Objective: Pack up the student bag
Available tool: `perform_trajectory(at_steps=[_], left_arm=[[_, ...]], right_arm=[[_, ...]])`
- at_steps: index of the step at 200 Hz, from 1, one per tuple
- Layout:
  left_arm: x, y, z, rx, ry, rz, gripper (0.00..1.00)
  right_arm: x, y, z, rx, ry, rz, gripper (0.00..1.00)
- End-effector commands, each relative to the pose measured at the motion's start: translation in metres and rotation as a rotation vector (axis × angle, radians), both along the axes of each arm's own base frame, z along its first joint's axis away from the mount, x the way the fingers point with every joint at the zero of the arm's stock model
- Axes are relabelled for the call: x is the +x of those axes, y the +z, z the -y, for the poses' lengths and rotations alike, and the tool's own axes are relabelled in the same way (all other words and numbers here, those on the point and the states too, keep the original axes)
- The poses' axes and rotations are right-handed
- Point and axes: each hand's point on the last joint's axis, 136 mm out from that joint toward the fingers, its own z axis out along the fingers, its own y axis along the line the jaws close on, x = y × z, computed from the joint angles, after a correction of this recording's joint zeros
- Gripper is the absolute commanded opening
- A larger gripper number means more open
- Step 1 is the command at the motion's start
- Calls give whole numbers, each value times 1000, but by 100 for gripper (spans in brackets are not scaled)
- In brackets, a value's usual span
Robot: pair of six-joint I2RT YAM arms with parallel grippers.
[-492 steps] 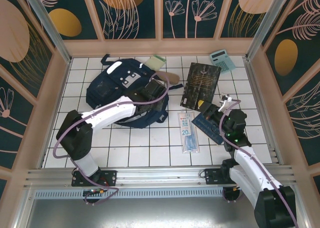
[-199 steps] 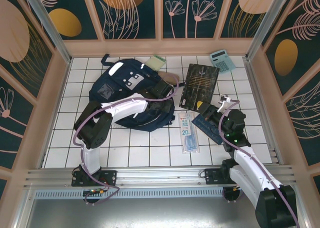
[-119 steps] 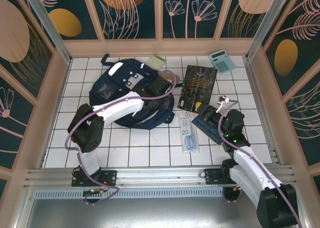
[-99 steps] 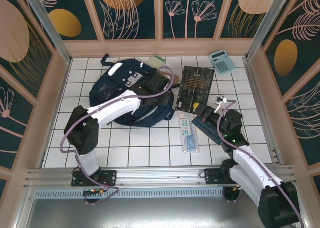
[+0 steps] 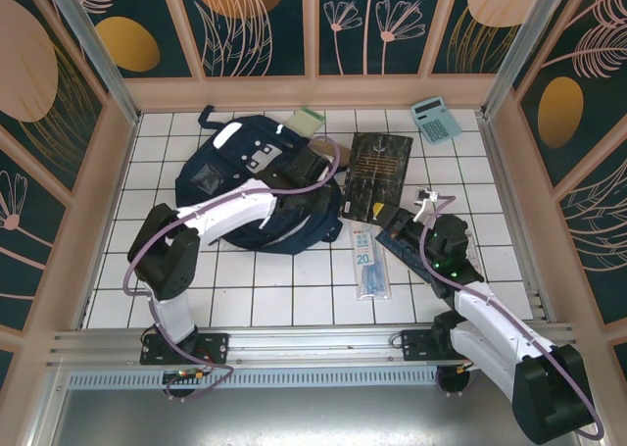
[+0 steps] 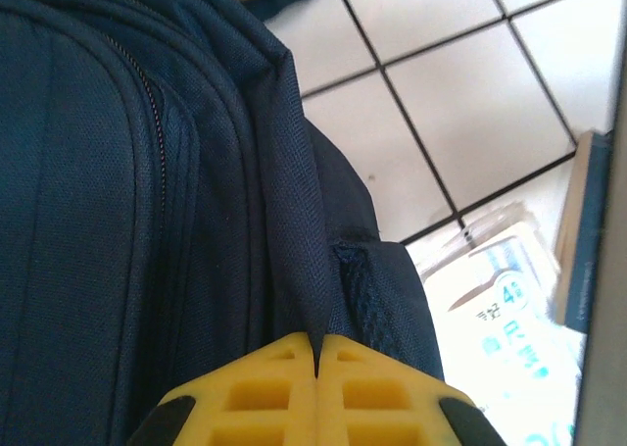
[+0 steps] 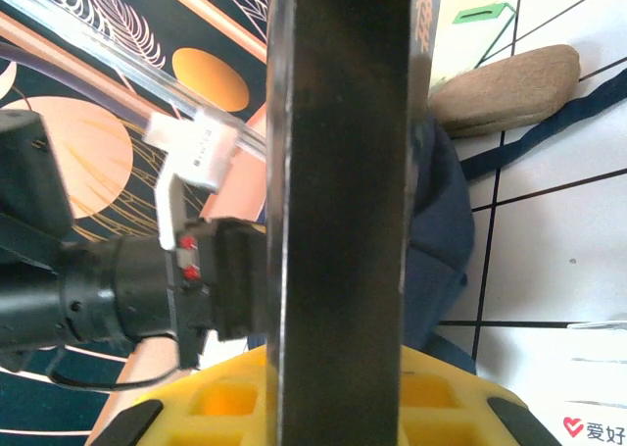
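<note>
Since earlier, the black book point(image 5: 375, 174) has swung left, pinched in my right gripper point(image 5: 392, 216), toward the student bag point(image 5: 227, 162) lying upper left of centre. My left gripper point(image 6: 316, 353) pinches a fold of bag fabric.

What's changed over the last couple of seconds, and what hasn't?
The right gripper, shut on the dark book, has swung it left, toward the student bag. The left gripper, pinching the bag's right edge, has moved farther from its base. The calculator and pen pack stayed put.
</note>
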Motion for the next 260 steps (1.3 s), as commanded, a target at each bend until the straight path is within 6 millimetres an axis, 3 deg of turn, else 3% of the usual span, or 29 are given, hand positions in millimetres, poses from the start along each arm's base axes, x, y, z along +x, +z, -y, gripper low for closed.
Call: perform_trajectory(at_steps=[1, 63, 95, 152, 164, 180, 207, 260], left_arm=[[-1, -9, 12, -39, -34, -3, 14], [-6, -24, 13, -39, -45, -34, 28], [-5, -27, 13, -36, -42, -35, 19], [-6, -38, 10, -7, -42, -56, 24], [-6, -39, 9, -1, -41, -55, 18], [-4, -37, 8, 2, -27, -47, 2], [3, -15, 4, -7, 7, 6, 0], [17, 72, -10, -76, 63, 153, 0]], right_arm=[[1, 38, 0, 25, -9, 151, 0], [1, 36, 0, 23, -9, 150, 0], [1, 36, 0, 20, -8, 149, 0], [1, 36, 1, 20, -13, 151, 0], [1, 36, 1, 18, -14, 152, 0], [0, 36, 1, 18, -13, 153, 0], [0, 34, 1, 19, -12, 146, 0], [-2, 36, -3, 46, 2, 144, 0]])
